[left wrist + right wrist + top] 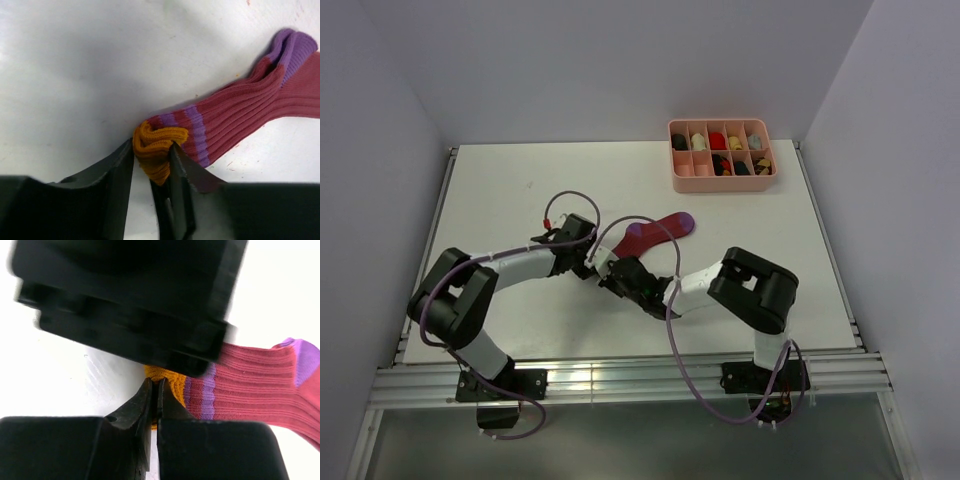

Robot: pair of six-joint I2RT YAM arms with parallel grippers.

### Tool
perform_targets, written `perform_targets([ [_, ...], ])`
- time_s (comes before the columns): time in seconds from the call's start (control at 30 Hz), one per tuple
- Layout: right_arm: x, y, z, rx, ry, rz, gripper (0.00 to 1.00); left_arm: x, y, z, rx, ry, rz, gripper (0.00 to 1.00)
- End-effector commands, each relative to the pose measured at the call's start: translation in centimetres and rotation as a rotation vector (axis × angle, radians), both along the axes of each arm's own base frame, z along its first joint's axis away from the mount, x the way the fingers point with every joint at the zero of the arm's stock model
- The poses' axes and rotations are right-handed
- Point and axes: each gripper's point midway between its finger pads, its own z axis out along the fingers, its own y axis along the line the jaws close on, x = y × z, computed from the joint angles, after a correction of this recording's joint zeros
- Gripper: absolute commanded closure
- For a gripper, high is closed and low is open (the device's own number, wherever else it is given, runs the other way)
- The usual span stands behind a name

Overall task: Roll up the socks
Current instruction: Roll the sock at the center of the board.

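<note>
The left fingers (pixel 117 175) are opening around the orange cuff (pixel 157 142) of the sock (pixel 240 110). The right fingers (pixel 135 410) sit pressed together at that cuff.

Left gripper (pixel 151 148) has its dark jaws opening around the bunched orange end (pixel 156 145) of the sock (pixel 240 110), cloth bulging between them. The ribbed maroon body, crossed by purple bands, lies flat on the white table (pixel 75 65), running away to a purple tip.
</note>
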Motion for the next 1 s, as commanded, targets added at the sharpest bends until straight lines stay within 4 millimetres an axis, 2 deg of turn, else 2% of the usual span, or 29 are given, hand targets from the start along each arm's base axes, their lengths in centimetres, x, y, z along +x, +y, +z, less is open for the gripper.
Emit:
perform_targets([
  [0.0,-1.5,0.0,-0.3,0.079,0.183,0.038,1.00,0.0,1.4,1.4,-0.030,-0.020,0.069,0.56],
  [0.1,-1.0,-0.4,0.6,0.152,0.243,0.025,1.00,0.5,2.4,2.7,-0.056,-0.052,0.125,0.43],
  [0.13,-1.5,-0.1,0.9,0.184,0.282,0.059,1.00,0.7,2.7,3.0,-0.063,-0.064,0.141,0.36],
  [0.23,-0.8,-0.8,2.1,0.313,0.388,0.033,1.00,1.1,3.7,4.5,-0.089,-0.119,0.194,0.29],
  [0.3,-1.3,-0.8,2.6,0.405,0.490,0.049,1.00,1.0,4.0,4.8,-0.105,-0.140,0.213,0.28],
  [0.33,-0.5,-1.5,2.7,0.445,0.526,0.030,1.00,1.2,3.9,5.6,-0.129,-0.169,0.212,0.27],
  [0.4,-0.9,-1.6,3.2,0.552,0.619,0.034,1.00,1.0,3.8,5.6,-0.143,-0.178,0.208,0.27],
  [0.43,-0.2,-2.4,3.0,0.590,0.649,0.005,1.00,0.9,3.6,5.7,-0.156,-0.180,0.198,0.27],
  [0.5,-0.3,-2.6,3.3,0.687,0.745,-0.009,1.00,0.7,3.2,5.3,-0.168,-0.177,0.180,0.28],
  [0.53,0.4,-3.3,2.5,0.713,0.784,-0.048,1.00,0.6,2.8,5.2,-0.176,-0.171,0.172,0.29],
  [0.6,0.5,-3.5,3.1,0.805,0.861,-0.059,1.00,0.2,1.9,4.7,-0.178,-0.160,0.145,0.30],
  [0.67,1.0,-4.3,2.5,0.873,0.912,-0.077,1.00,-0.1,1.2,4.2,-0.182,-0.146,0.130,0.31],
  [0.7,0.6,-4.4,2.6,0.922,0.995,-0.091,1.00,-0.3,0.5,3.9,-0.184,-0.138,0.114,0.31],
  [0.77,1.3,-5.1,3.1,1.006,1.013,-0.087,1.00,-0.3,0.0,3.6,-0.189,-0.133,0.108,0.32],
  [0.8,1.0,-5.3,2.1,1.025,1.082,-0.119,1.00,-0.5,-0.2,3.0,-0.181,-0.116,0.098,0.32],
  [0.87,1.0,-5.6,2.0,1.051,1.100,-0.117,1.00,0.2,-0.9,3.4,-0.196,-0.136,0.088,0.32],
  [0.97,1.3,-6.1,0.8,1.041,1.117,-0.165,1.00,0.4,-1.5,2.7,-0.176,-0.122,0.071,0.33],
])
